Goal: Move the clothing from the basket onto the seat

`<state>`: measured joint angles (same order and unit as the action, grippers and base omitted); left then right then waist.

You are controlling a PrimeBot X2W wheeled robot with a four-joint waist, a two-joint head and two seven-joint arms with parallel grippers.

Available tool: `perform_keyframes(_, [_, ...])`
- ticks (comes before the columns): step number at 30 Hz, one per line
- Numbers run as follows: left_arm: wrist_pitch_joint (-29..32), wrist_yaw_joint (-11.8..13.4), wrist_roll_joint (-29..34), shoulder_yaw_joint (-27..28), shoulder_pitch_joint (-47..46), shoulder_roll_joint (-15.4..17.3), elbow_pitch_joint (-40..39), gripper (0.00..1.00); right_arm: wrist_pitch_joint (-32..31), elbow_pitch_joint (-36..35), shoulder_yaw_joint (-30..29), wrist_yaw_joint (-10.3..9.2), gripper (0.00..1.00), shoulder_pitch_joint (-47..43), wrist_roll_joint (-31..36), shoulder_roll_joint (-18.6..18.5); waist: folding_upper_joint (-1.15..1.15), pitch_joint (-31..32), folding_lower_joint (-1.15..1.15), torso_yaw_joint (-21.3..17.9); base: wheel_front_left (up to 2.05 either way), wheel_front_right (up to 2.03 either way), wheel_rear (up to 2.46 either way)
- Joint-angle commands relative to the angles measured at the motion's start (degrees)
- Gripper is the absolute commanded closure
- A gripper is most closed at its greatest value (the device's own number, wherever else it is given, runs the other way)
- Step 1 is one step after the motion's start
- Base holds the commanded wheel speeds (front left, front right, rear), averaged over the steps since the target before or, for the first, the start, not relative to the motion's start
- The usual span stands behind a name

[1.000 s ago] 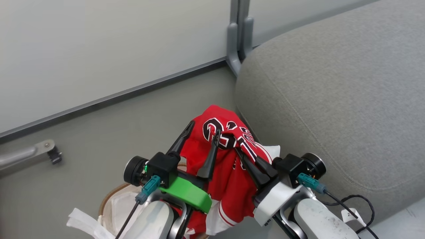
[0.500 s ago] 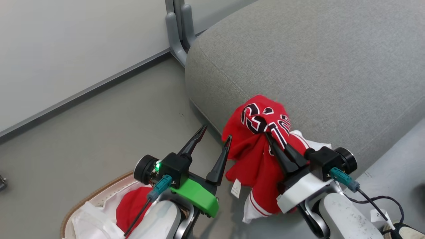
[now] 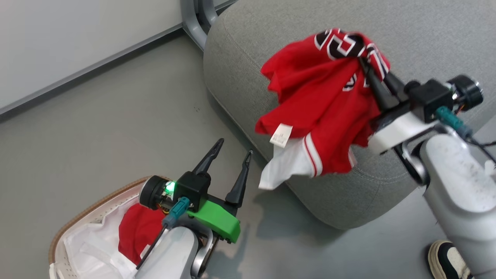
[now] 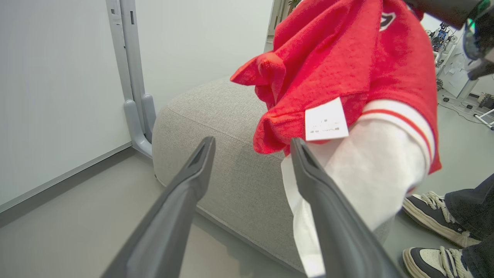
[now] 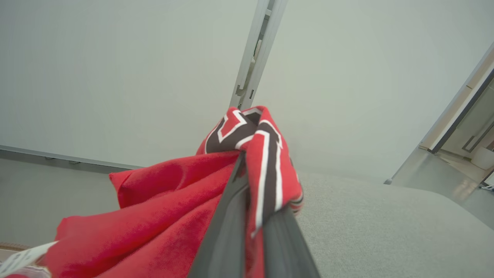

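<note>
Basket (image 3: 112, 192) holds red clothing (image 3: 135, 232) on white liner (image 3: 89, 248).

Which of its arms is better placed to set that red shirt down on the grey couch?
Right. The right fingers are shut on the red jersey, which hangs over the seat's edge. The left fingers stand open and empty, low near the basket.
</note>
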<state>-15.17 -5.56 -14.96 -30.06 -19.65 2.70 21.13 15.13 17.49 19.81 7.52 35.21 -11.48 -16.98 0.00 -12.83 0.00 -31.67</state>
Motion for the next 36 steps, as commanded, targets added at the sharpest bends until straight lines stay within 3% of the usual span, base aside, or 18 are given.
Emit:
perform_keyframes(1, [0.03, 0.02, 0.98, 1.1, -0.14, 0.39, 0.07, 0.0, 0.03, 1.32, 0.15, -0.06, 1.0, 3.01, 0.47, -0.93, 0.0, -2.98, 0.0, 0.21, 0.0, 0.0, 0.0])
perform_keyframes(7, [0.03, -0.76, 4.22, 2.84, -1.86, 0.86, 0.19, 0.0, 0.03, 8.37, -3.41, -0.07, 1.0, 13.52, 2.27, -5.85, 0.0, -8.67, 0.0, 4.4, 0.0, 0.0, 0.0])
perform_keyframes(15, [0.03, -1.47, 6.89, 3.49, -4.83, 1.71, 0.13, 0.0, 0.03, 17.51, -10.77, -0.07, 1.0, 21.94, 5.33, -9.06, 0.0, -15.29, 0.0, 9.12, 0.0, 0.0, 0.0])
perform_keyframes(22, [0.03, -1.72, 7.52, 3.6, -5.98, 1.77, -0.3, 0.0, 0.03, 22.38, -19.99, -0.08, 1.0, 22.29, 11.04, -7.68, 0.0, -18.44, 0.0, 11.58, 0.0, 0.0, 0.0])
perform_keyframes(29, [0.03, -1.89, 7.98, 3.97, -6.64, 1.71, -0.57, 0.0, 0.02, 26.6, -35.17, -0.08, 1.0, 19.42, 17.39, -5.47, 0.0, -20.13, 0.0, 13.37, 0.0, 0.0, 0.0])
perform_keyframes(30, [0.03, -1.9, 8.04, 4.17, -6.76, 1.76, -0.52, 0.0, 0.02, 27.12, -36.64, -0.08, 0.91, 18.94, 18.22, -4.89, 0.0, -20.25, 0.0, 13.48, 0.0, 0.0, 0.0])
perform_keyframes(31, [0.03, -1.91, 8.09, 4.39, -6.77, 1.81, -0.49, 0.0, 0.02, 27.55, -37.49, -0.08, 0.66, 18.54, 18.85, -4.38, 0.0, -20.32, 0.0, 13.54, 0.0, 0.0, 0.0])
perform_keyframes(32, [0.03, -1.85, 8.19, 4.63, -6.77, 1.86, -0.4, 0.0, 0.02, 28.35, -38.25, -0.08, 0.28, 17.85, 19.5, -3.75, 0.0, -20.37, 0.0, 13.6, 0.0, 0.0, 0.0])
perform_keyframes(33, [0.03, -1.84, 8.22, 4.81, -6.72, 1.85, -0.3, 0.0, 0.02, 29.08, -38.59, -0.08, 0.0, 17.33, 19.92, -3.22, 0.0, -20.35, 0.0, 13.65, 0.0, 0.0, 0.0])
perform_keyframes(36, [0.03, -1.83, 8.31, 5.46, -6.54, 1.72, 0.11, 0.0, 0.02, 29.0, -39.43, -0.08, 0.0, 15.35, 20.4, -2.11, 0.0, -20.03, 0.0, 13.96, 0.0, 0.0, 0.0])
